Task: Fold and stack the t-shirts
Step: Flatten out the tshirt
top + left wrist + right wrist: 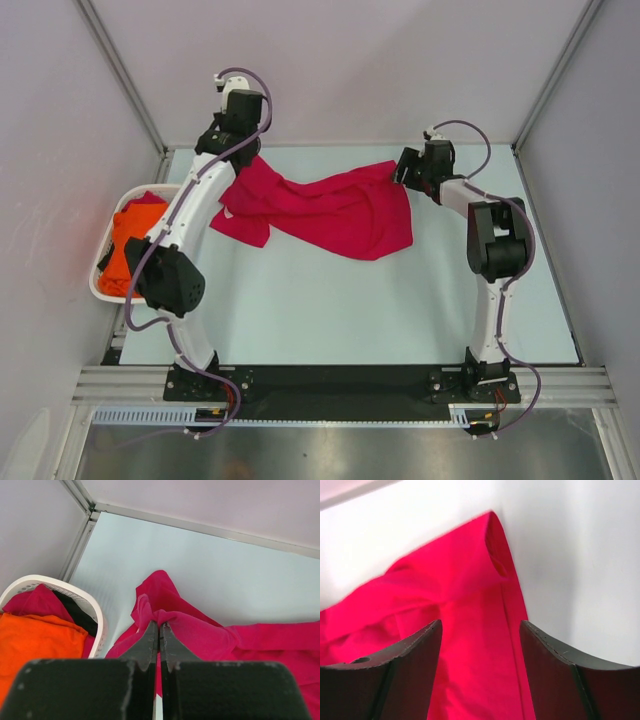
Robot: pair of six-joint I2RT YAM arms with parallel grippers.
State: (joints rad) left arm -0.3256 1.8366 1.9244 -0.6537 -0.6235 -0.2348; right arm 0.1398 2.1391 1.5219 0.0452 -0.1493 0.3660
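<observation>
The pale counter (330, 310) carries the crimson t-shirt (330, 210), rumpled and spread across its far half between the two arms. A white basket (100, 285) at the left edge holds the orange t-shirt (122, 255). The left end effector (159, 630) is pressed together, pinching the crimson cloth. The right end effector (480, 623) is spread over the shirt's other end.

Left gripper (159, 626) pinched closed; right gripper (480, 626) jaws apart; both arms extended
</observation>
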